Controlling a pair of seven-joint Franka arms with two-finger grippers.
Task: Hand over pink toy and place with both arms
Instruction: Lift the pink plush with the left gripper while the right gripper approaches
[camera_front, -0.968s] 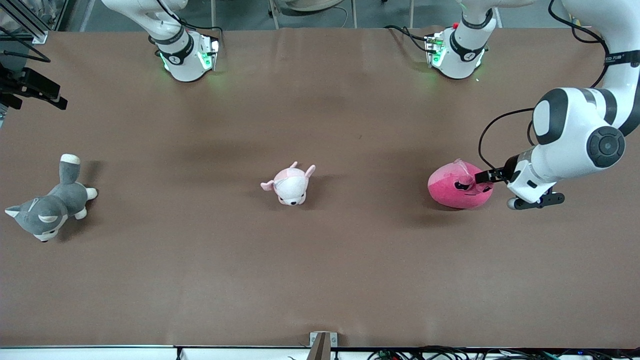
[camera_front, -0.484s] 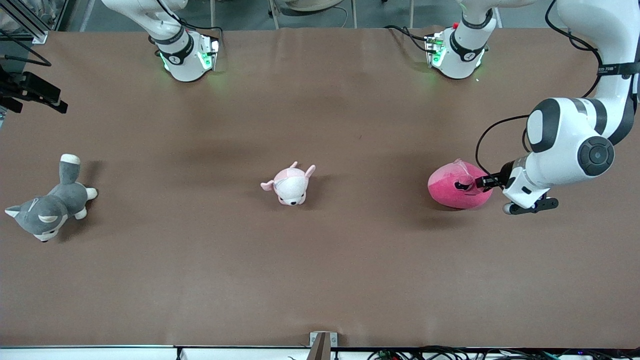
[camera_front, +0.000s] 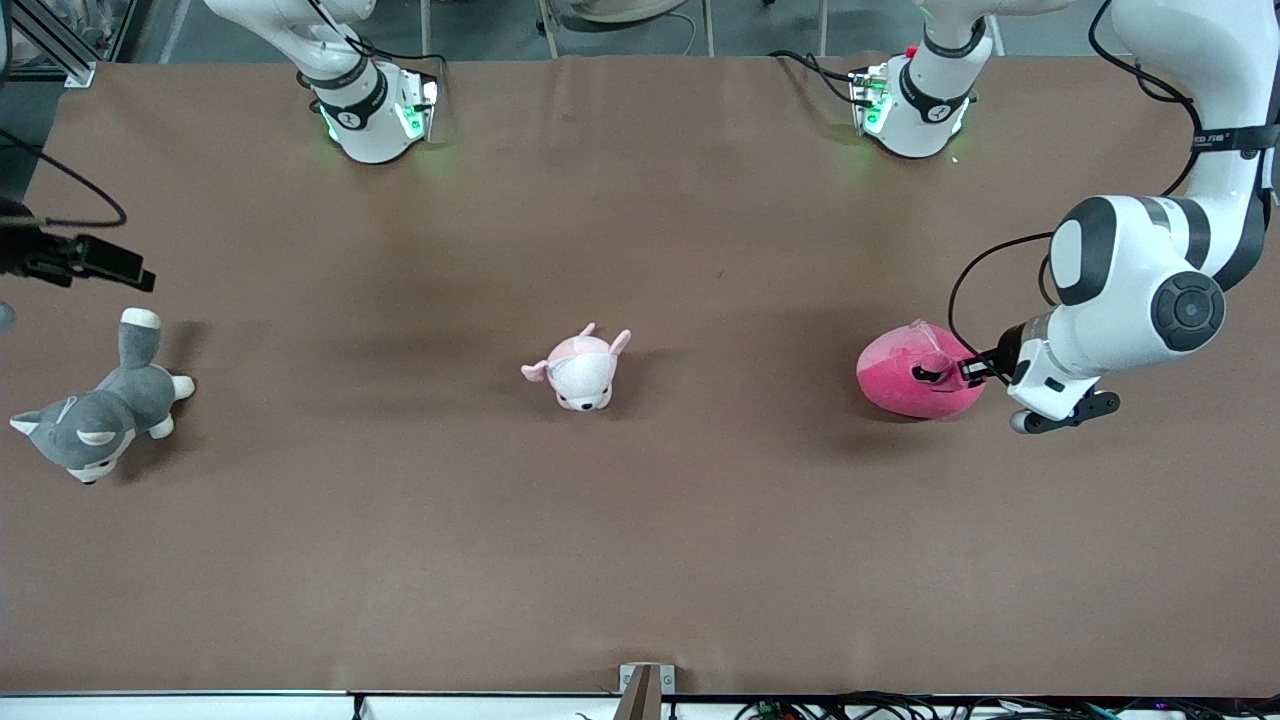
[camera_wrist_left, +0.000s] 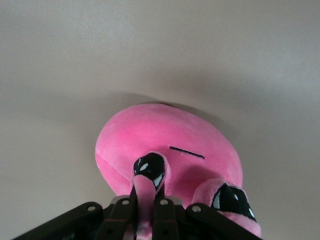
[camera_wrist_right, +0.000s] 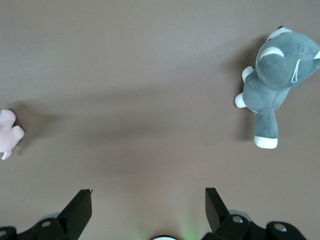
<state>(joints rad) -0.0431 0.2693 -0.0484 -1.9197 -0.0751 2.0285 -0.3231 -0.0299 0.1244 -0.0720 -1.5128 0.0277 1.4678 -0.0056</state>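
The pink toy (camera_front: 912, 385) lies on the brown table toward the left arm's end; it is hot pink and rounded, with glossy black eye patches. My left gripper (camera_front: 966, 370) is low beside it and shut on a small raised bump of the plush. In the left wrist view that bump fills the gap between the two black fingers (camera_wrist_left: 163, 207) of the left gripper (camera_wrist_left: 147, 192), and the pink toy (camera_wrist_left: 165, 132) rests on the table. My right gripper (camera_front: 105, 264) hangs open above the table edge at the right arm's end; the right gripper (camera_wrist_right: 148, 202) holds nothing.
A grey-and-white plush (camera_front: 98, 420) lies at the right arm's end, also seen as the grey plush (camera_wrist_right: 277, 75) in the right wrist view. A pale pink-and-white puppy plush (camera_front: 580, 370) sits mid-table; the puppy (camera_wrist_right: 7, 132) shows at that view's edge.
The left gripper's fingers have shut onto the pink toy's bump. The right gripper has shifted closer to the grey plush. The toys have not moved.
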